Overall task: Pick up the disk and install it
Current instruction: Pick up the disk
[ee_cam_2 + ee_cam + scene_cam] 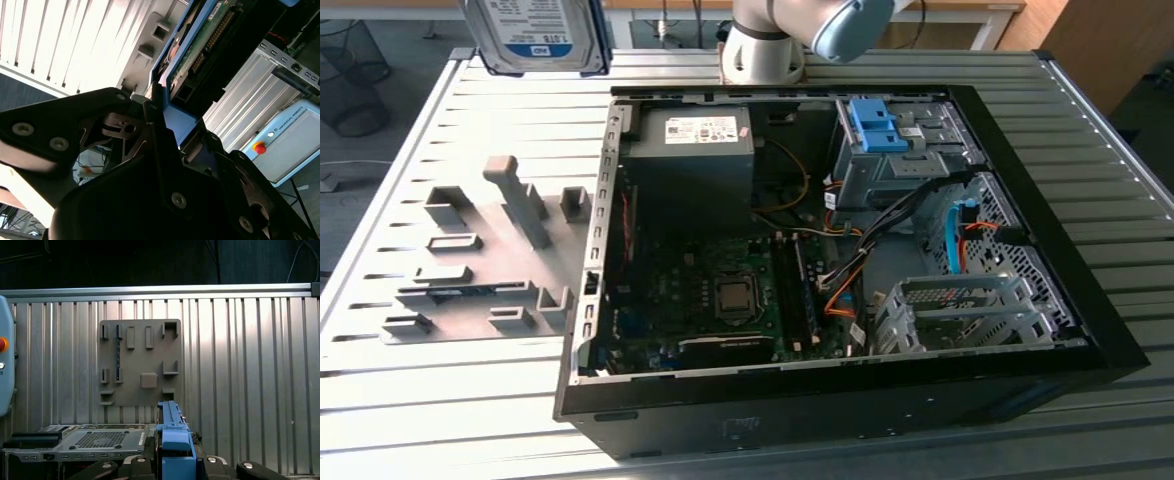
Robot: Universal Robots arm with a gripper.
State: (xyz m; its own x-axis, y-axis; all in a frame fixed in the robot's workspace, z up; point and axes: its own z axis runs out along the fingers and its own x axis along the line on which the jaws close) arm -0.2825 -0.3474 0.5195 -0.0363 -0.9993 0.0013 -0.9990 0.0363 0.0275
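Partly cut off by the exterior view's upper edge, the disk [538,35] is hanging above the desk's [454,400] far corner. Its label is facing the camera, and its long axis is seemingly standing upright. The pincer [172,462] is clamping its blue side rail [170,425], jaws largely hidden.

Slatted metal table [454,420] with computer case [854,420] and grey fixture plate [480,265]
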